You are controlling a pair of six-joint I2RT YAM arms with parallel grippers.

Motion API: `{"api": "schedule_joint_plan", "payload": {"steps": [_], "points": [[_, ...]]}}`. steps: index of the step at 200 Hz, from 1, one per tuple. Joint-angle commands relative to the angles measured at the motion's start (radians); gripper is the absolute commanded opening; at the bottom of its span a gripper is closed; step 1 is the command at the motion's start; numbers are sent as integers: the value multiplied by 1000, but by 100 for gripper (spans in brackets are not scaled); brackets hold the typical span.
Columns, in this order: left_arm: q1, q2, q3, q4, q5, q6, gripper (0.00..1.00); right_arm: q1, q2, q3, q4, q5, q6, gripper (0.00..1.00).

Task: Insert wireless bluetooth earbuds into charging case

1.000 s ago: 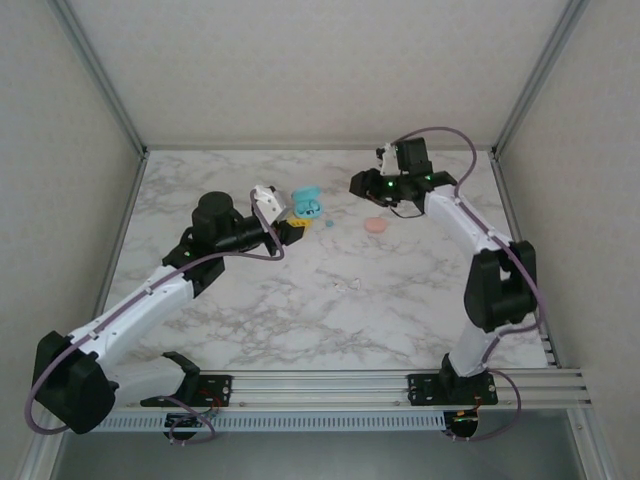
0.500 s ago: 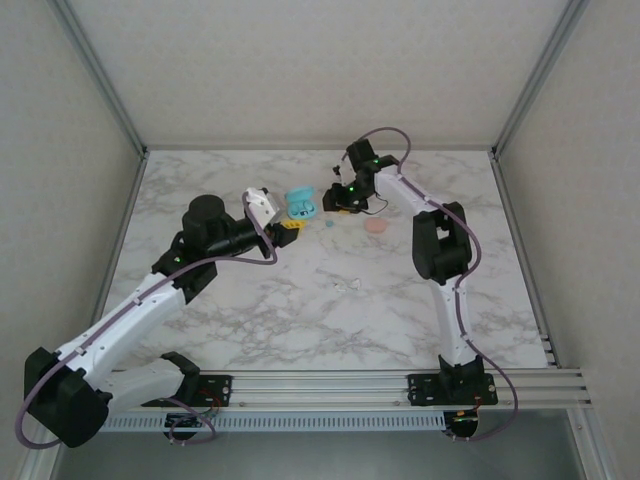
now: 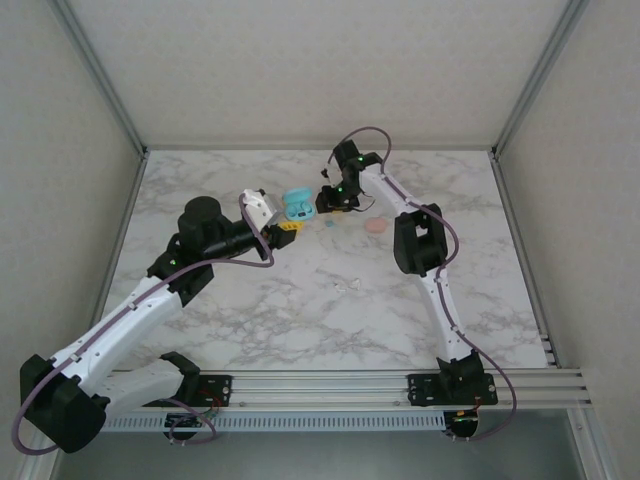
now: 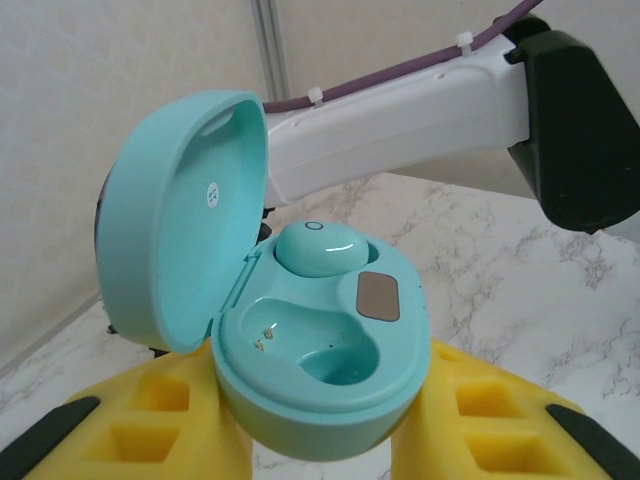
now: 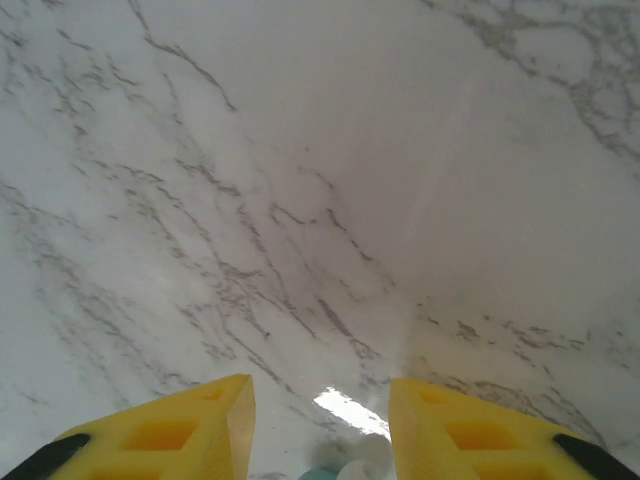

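Earbud seating looks half done. One teal earbud (image 4: 320,247) lies in the far socket of the open charging case (image 4: 330,400), and the near socket (image 4: 325,355) is empty, with its contact pins bare. The lid (image 4: 180,220) stands hinged up at the left of the left wrist frame. In the overhead view the case sits just above centre.

The left gripper (image 4: 322,440) has its yellow fingers closed in on the base of the case from both sides, holding it with the sockets facing up.

The right gripper (image 5: 320,425) hangs over the marble just right of the case, jaws apart. A small teal-and-white bit (image 5: 340,470) shows between them at the bottom edge of its wrist frame. It may be the second bud, but I cannot tell whether the fingers touch it.

My judgement is that the step in hand is fetching that second bud. The next move calls for a light pinch, then a short carry leftward and a descent into the near socket, clear of the raised lid.

Room is tight where the two claws meet. The right arm (image 4: 400,110) crosses close behind the lid, so a sideways approach could knock it.

A flat pink disc (image 3: 377,226) lies right of the right gripper, and pale bits (image 3: 350,285) lie lower centre. The table (image 3: 250,330) is otherwise open, and the wall posts (image 3: 100,80) stand well apart from the work.
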Motion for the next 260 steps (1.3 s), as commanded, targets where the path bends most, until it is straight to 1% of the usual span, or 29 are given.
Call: {"api": "schedule_joint_plan", "payload": {"steps": [1, 35, 68, 97, 126, 187, 225, 245, 260], "points": [[3, -27, -12, -3, -8, 6, 24, 8, 40, 65, -55, -18, -15, 41], [3, -25, -10, -1, -5, 6, 24, 11, 56, 75, -87, -34, -21, 39], [3, -16, -9, 1, -3, 6, 24, 23, 15, 6, -98, -35, -42, 35], [3, -6, -6, 6, -3, 6, 24, 32, -45, -79, -86, -14, -55, 34], [3, 1, -2, 7, -3, 7, 24, 37, -99, -148, -75, 2, -60, 34], [3, 16, 6, 13, 5, 7, 24, 53, -155, -215, -83, -2, -75, 35], [3, 11, 4, 11, -4, 7, 24, 63, -178, -221, -94, 74, -77, 37], [3, 7, 3, 11, -7, 12, 24, 65, -170, -190, -102, 153, -54, 38], [3, 7, 3, 10, -9, 13, 24, 66, -155, -161, -115, 174, -38, 38]]}}
